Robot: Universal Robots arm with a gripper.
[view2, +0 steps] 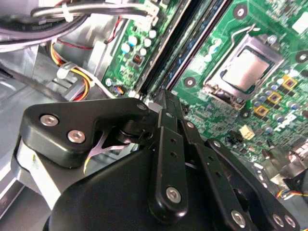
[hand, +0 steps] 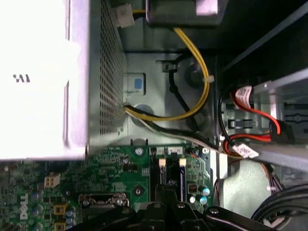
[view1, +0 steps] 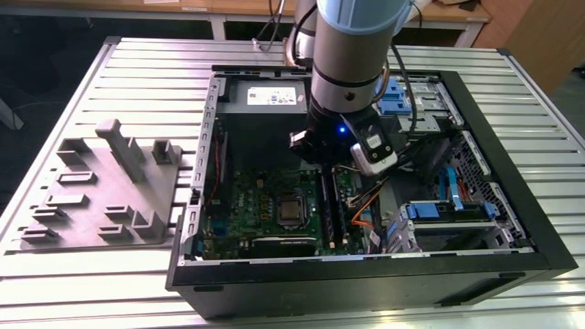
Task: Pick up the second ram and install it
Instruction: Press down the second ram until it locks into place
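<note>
Second ram upright in motherboard slot, directly beneath jaws.

— What did the scene stand on?

— A worktop of pale ribbed metal slats, running lengthwise across the exterior view, evenly lit with soft reflections along the ridges.

— And behind it?

— A light wooden table stood along the far edge, with pale legs and dark shadow beneath it. At the exterior view's right a brown wooden panel rose upright.

— Could you see the floor?

— Only a dark patch at the exterior view's left, beside the worktop's edge; its material could not be told.
</note>
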